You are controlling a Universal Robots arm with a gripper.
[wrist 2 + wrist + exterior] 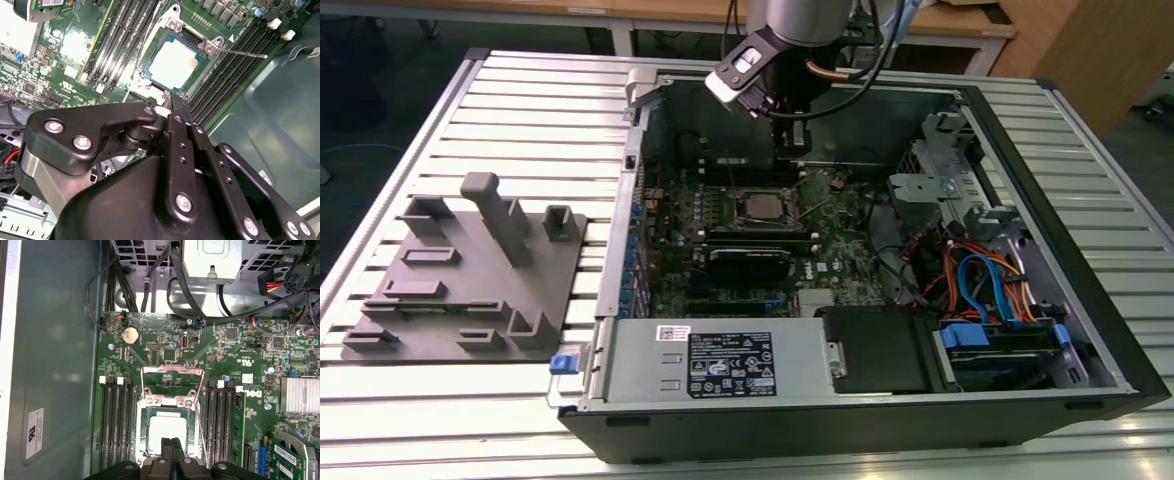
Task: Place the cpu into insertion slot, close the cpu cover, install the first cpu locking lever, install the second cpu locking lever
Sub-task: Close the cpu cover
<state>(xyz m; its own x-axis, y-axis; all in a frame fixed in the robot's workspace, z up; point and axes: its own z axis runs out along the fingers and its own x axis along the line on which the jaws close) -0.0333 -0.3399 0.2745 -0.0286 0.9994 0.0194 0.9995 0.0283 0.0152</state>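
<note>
The cpu (167, 426) (172, 65) lies flat in the insertion slot (758, 205), its silvery top up, on the green board inside the open computer case. The cpu cover (172, 371) is swung open and stands off the socket on its far side in the first wrist view. A thin locking lever (245, 52) sticks out sideways from one socket corner. My gripper (171, 442) (177, 102) (787, 160) hangs just above the cpu's edge, black fingers pressed together with nothing between them.
Black memory slots (117, 420) flank the socket on both sides. A grey power supply box (707, 365) sits at the case's near side, and a drive cage with blue and orange cables (987, 290) at the exterior view's right. A grey fixture plate (467, 280) lies on the slatted table.
</note>
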